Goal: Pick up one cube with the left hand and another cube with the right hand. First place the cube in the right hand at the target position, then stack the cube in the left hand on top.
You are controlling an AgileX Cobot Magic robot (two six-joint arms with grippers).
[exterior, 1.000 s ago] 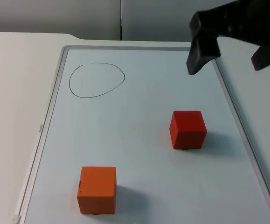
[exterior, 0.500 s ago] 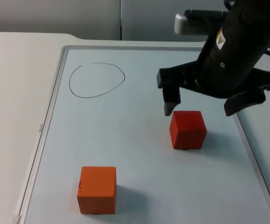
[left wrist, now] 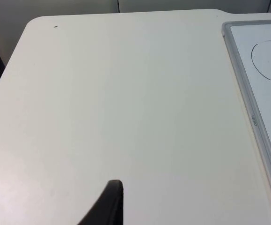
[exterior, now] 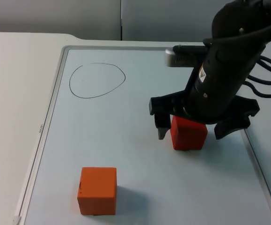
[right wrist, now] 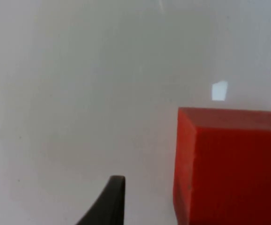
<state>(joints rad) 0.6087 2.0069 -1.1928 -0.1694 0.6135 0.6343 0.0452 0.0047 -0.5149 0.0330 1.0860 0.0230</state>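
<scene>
Whiteboard [exterior: 140, 187]: flat, pale, grey-framed, lying on the white table [exterior: 13, 93]; it bears every item below and is taken as the landmark.

Red cube [exterior: 188, 133]: upright on the whiteboard, toward its right frame edge and about midway along it. In the right wrist view the same cube [right wrist: 229, 164] stands just beside one black fingertip [right wrist: 108, 201], with a strip of bare board between them.

Right gripper [exterior: 190, 131]: lowered over the red cube, fingers spread apart, one finger [exterior: 162, 127] down on the cube's left side and the other [exterior: 229, 125] out past its right side. The cube sits between them; neither finger can be seen pressing on it.

Orange cube [exterior: 98, 190]: upright on the whiteboard near its front left area, well apart from the red cube and from the right gripper.

Drawn oval outline [exterior: 97, 80]: black line on the whiteboard near its far left corner, nothing inside it.

Left gripper: waiting over the bare table beside the whiteboard's left frame edge [left wrist: 252, 117]; one dark fingertip [left wrist: 108, 204] shows, and whether the fingers are apart or together cannot be told.
</scene>
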